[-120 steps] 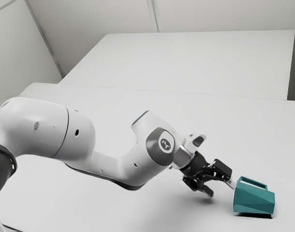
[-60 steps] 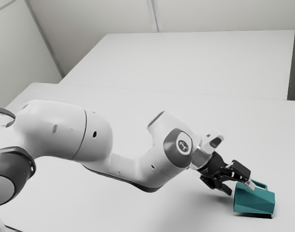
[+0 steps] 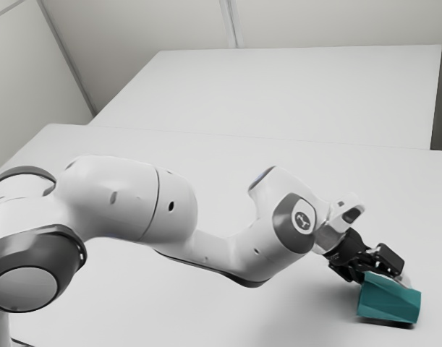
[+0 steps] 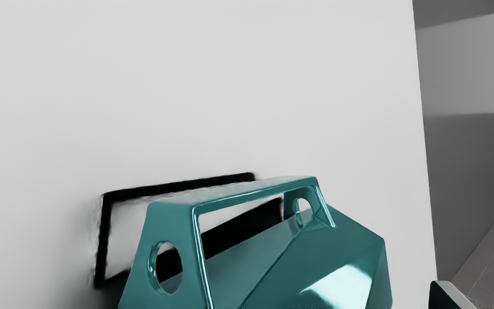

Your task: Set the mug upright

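- Where you see the gripper (image 3: 384,267) in the exterior view, its jaws stand apart, released; the wrist view gives you one fingertip (image 4: 448,296) just beside the mug (image 3: 389,300), with space between the two.
- You have the mug lying on its side on the table (image 3: 206,311), near the front and toward the exterior view's right.
- Its long axis runs mostly between the exterior view's left and right, dipping a little toward you at the right end. You cannot tell for certain which end is the mouth.
- Your wrist view shows the handle (image 4: 251,192) on the side of the body away from the fingertips, its bar running lengthwise above an open frame.
- Blocking part of your sight in the exterior view, the mug's body covers the lower part of the gripper.
- Just past the handle, in the wrist view, you see its dark shadow (image 4: 178,184) outlined on the table.
- Well beyond the mug, you have a second pale surface (image 3: 278,87) behind the table, and pale walls (image 3: 134,29) behind that.
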